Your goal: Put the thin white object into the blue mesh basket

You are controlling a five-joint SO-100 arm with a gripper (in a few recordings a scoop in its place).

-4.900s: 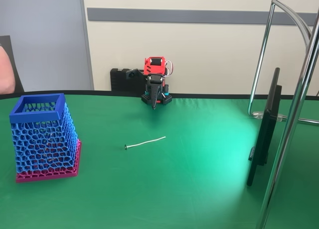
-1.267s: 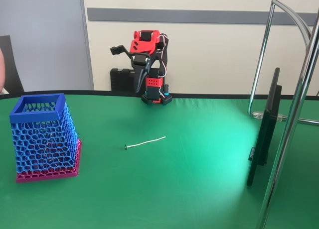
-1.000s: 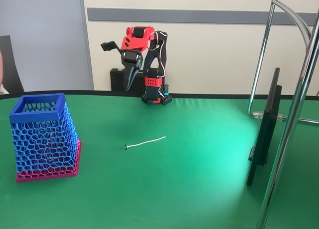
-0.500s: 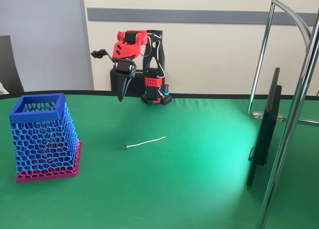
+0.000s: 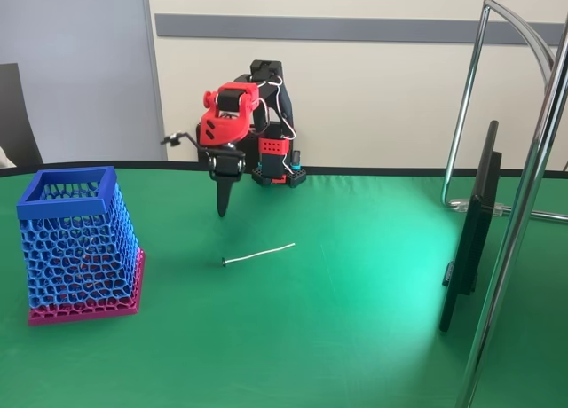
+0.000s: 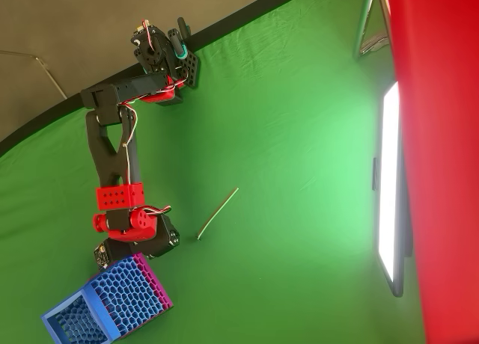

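Thin white object (image 5: pixel 258 254) lies on the green bench (image 5: pixel 355 319) below the fingers (image 5: pixel 222 204), which look together; blue mesh basket (image 5: pixel 78 244) stands left

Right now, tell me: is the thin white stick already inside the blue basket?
No, the thin white stick lies on the green table, apart from the blue basket.

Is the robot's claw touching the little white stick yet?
Apart. In the fixed view the gripper hangs above the green table, with bare cloth showing between its tip and the white stick.
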